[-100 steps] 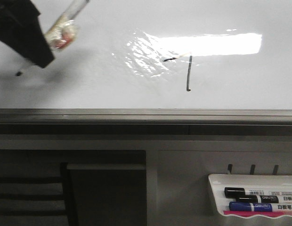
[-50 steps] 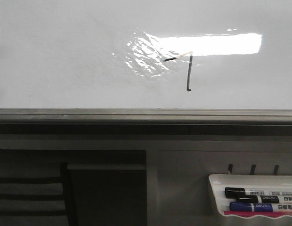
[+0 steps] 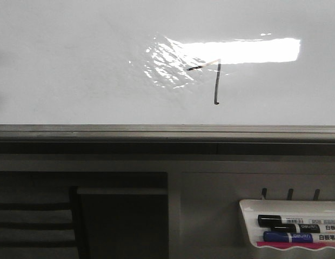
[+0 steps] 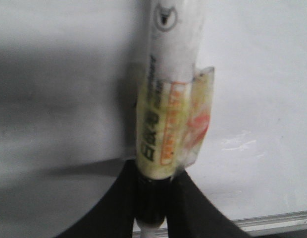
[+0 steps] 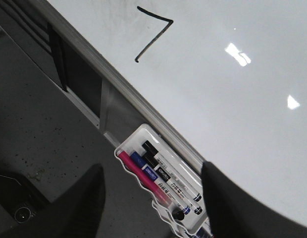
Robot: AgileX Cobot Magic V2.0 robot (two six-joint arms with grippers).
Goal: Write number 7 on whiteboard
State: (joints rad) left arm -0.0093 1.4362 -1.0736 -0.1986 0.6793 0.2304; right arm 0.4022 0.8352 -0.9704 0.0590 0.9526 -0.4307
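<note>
A black number 7 [image 3: 213, 81] is drawn on the glossy whiteboard [image 3: 75, 70], partly in the bright glare; it also shows in the right wrist view [image 5: 154, 34]. In the left wrist view my left gripper [image 4: 152, 198] is shut on a white marker [image 4: 168, 99] with a yellowed label, held in front of the board. My right gripper [image 5: 153, 198] is open and empty, its dark fingers [image 5: 79, 203] spread over the marker tray. Neither gripper shows in the front view.
A white marker tray [image 3: 248, 216] hangs below the board's grey frame [image 3: 167, 132] at the lower right, holding black, blue and pink markers [image 5: 158, 171]. A dark grey speckled floor [image 5: 39, 124] lies below.
My left gripper with the marker was at the front view's upper left earlier and has left that view. The 7 is unchanged.
</note>
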